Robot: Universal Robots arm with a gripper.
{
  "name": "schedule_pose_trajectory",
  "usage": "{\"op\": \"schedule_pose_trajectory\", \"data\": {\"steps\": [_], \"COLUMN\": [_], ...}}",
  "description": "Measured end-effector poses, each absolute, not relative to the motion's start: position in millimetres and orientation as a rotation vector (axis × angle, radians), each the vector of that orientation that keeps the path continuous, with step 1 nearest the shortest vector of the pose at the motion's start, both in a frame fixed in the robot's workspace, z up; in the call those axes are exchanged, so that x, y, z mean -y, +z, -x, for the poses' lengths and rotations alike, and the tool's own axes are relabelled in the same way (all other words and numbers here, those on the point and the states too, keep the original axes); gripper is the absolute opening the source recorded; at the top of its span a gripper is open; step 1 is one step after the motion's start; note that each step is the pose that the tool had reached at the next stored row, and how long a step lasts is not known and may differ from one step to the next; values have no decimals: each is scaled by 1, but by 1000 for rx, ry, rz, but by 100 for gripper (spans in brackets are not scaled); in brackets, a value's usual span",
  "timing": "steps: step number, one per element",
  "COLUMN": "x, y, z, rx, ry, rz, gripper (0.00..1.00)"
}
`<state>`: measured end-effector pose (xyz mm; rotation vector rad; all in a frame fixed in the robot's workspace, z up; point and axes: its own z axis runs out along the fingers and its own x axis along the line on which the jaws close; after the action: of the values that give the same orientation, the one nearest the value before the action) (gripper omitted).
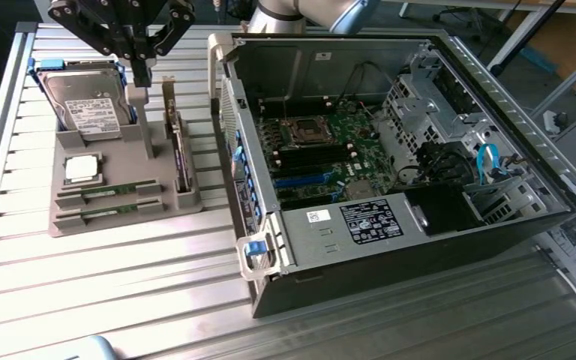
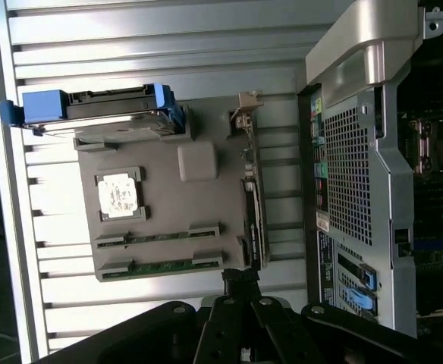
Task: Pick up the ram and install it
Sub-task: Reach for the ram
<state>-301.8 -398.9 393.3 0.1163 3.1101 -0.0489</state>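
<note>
Over the tray (image 1: 123,159), exterior view: end effector (image 1: 142,75) pinched together, empty; ram (image 1: 108,192) slotted at its 6 o'clock, beside the processor (image 1: 81,169). Wrist view: ram (image 2: 159,237) near end effector (image 2: 240,282). I'd grip mid-stick, square across its edge.

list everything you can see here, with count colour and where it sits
ram sticks: two, green, in the holder's near slots
processor: one, silver, on the holder beside them
hard drive: one, silver with blue rails, holder's far end
expansion card: one, dark, upright on holder's case-side edge
holder: one, grey, exterior view's left
computer case: one, black, open, exterior view's right
motherboard: one, green, inside the case
table: one, silver slats, under everything
gripper: one, black, shut and empty, above the holder
</note>
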Motion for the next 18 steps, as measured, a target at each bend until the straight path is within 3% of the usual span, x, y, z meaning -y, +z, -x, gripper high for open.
{"op": "schedule_pose_trajectory", "data": {"steps": [18], "x": [399], "y": [393], "z": [320], "rx": [-3110], "ry": [-51], "rz": [-116], "gripper": [10]}}
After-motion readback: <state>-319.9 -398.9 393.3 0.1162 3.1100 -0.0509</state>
